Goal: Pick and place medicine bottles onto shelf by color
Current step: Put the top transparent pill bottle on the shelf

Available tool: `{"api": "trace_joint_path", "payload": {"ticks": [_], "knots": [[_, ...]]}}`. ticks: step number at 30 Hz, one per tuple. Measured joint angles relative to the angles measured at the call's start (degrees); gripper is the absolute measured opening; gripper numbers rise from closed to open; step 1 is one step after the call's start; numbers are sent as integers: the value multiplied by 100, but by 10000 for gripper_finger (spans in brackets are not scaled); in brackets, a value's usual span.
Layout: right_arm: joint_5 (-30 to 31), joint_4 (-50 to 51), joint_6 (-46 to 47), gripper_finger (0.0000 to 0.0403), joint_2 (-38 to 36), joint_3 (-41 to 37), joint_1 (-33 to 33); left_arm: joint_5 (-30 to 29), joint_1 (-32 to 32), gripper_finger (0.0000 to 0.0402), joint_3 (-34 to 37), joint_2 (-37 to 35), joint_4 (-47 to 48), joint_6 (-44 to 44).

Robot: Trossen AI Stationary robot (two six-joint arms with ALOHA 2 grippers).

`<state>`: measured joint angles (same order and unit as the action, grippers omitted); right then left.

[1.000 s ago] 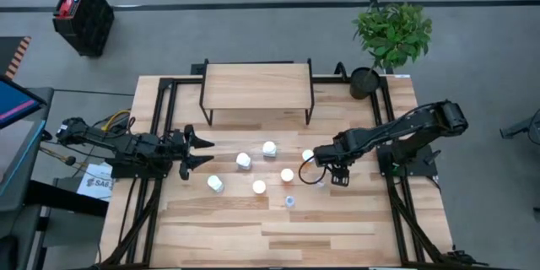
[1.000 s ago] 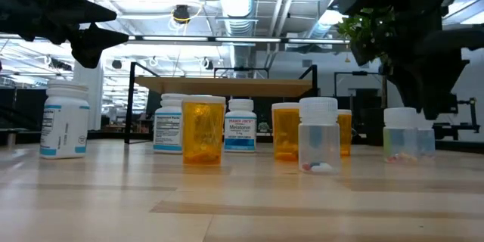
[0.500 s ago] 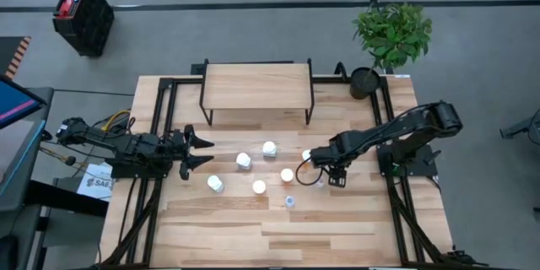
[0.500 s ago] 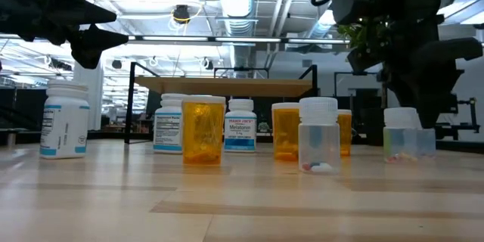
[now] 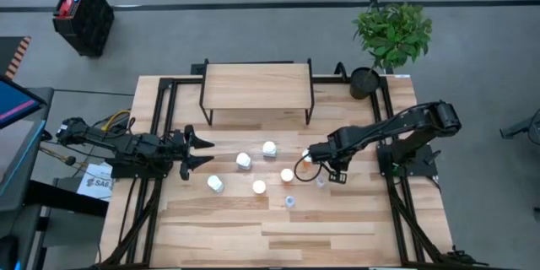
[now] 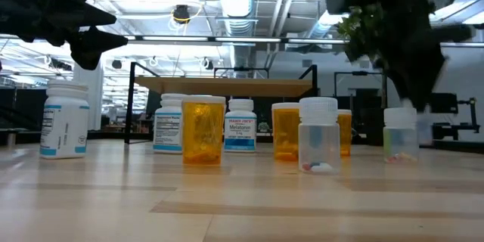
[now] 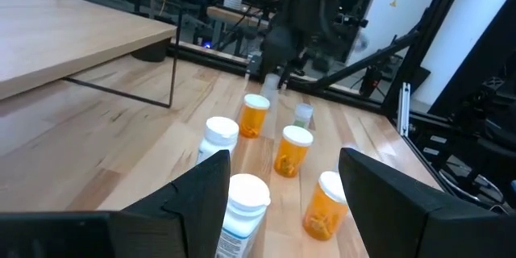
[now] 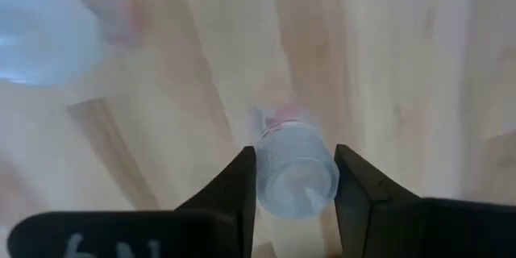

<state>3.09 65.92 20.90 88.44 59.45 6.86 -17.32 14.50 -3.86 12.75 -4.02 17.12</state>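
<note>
Several small bottles stand on their bases mid-table: white ones (image 5: pixel 243 160), orange ones with white caps (image 5: pixel 287 175), and a clear one (image 5: pixel 289 201) nearer the front. The shelf (image 5: pixel 257 86), bare on top, stands on black legs at the far side. My right gripper (image 5: pixel 324 175) points down over another clear bluish bottle (image 6: pixel 400 136) and is shut on it. Left of the bottles, my left gripper (image 5: pixel 208 152) is held level and open, with nothing between its fingers. My right gripper pinches the clear bottle's cap (image 8: pixel 297 179) between its two fingers (image 8: pixel 242 185), coming from above and pointing down. The bottle stays upright. In the low view its base looks to be lifted off the table.
A potted plant (image 5: pixel 390 38) stands at the table's far right corner. A black crate (image 5: pixel 83 17) sits on the floor beyond the far left. Bare tabletop lies along the near edge (image 5: pixel 278 240).
My right gripper has shifted a little toward the table's left, over the clear bottle, and has shut on its cap. The other bottles have kept their places.
</note>
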Motion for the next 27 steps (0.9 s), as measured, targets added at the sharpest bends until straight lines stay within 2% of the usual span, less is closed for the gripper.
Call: {"api": "trace_joint_path", "payload": {"ticks": [6,11,16,20,23,27], "knots": [[391,914,-732,120,-4,1469,-203,0,0,222,0,0,76,0],[775,1022,-1711,121,-7,2736,-703,0,0,222,0,0,76,-2],[1283,496,-2768,121,-9,3655,-1459,0,0,222,0,-1,73,0],[1305,-326,-3622,121,37,4067,-2148,0,0,222,0,-1,73,-1],[1292,-500,-4061,121,379,4499,-2614,0,0,222,0,0,73,0],[1197,-253,-4467,121,1234,5521,-3096,7,-2,222,0,-1,70,-18]]}}
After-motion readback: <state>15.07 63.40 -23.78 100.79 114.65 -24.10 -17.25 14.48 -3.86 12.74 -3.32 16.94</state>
